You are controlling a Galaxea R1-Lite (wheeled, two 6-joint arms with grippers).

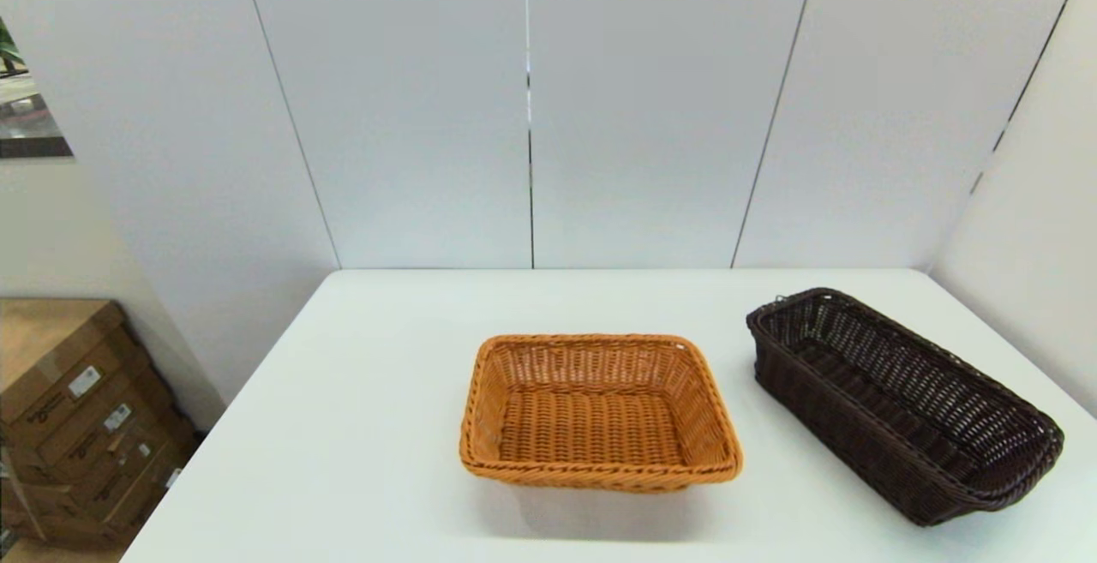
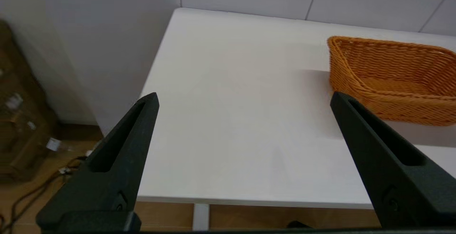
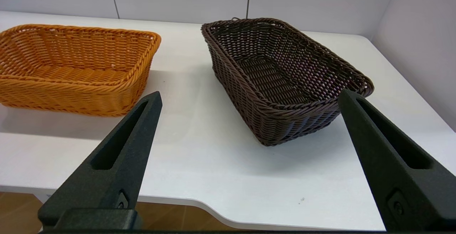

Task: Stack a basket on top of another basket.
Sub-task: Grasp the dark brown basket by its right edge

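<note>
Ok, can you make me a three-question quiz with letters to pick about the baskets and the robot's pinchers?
1. Where is the dark brown basket?
A. inside the orange-tan basket
B. on the table, right of the orange-tan basket
C. on the floor

2. How many baskets are there?
A. one
B. two
C. three

3. The right gripper is:
A. open, holding nothing
B. shut on a basket
C. shut on a box

Answers: 1 B, the baskets sit apart on the white table. 2 B, one of each colour. 3 A, its fingers are spread wide; the left gripper too.
</note>
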